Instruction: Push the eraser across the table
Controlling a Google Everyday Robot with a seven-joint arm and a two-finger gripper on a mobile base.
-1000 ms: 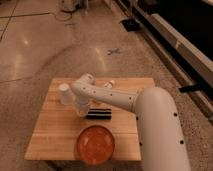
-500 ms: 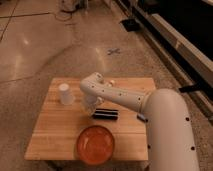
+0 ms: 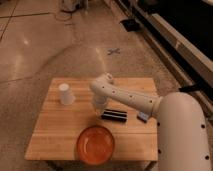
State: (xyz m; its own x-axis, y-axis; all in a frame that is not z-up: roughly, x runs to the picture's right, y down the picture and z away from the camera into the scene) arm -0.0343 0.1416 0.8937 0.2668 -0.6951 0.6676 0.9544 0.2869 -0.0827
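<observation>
One gripper (image 3: 98,104) hangs below the bent wrist of the white arm (image 3: 131,97), low over the middle of the table (image 3: 54,131). Whether it is spread or closed cannot be told. The black eraser (image 3: 114,116) lies flat just right of the gripper and slightly nearer, its length running left to right; whether the two touch cannot be told. A small blue piece (image 3: 142,117) lies right of the eraser, close to the arm's thick lower section. A white cup (image 3: 65,94) stands upside down well to the left, toward the far edge. An orange bowl (image 3: 95,144) sits at the near edge. A blue cross mark (image 3: 114,51) shows on the floor beyond.
</observation>
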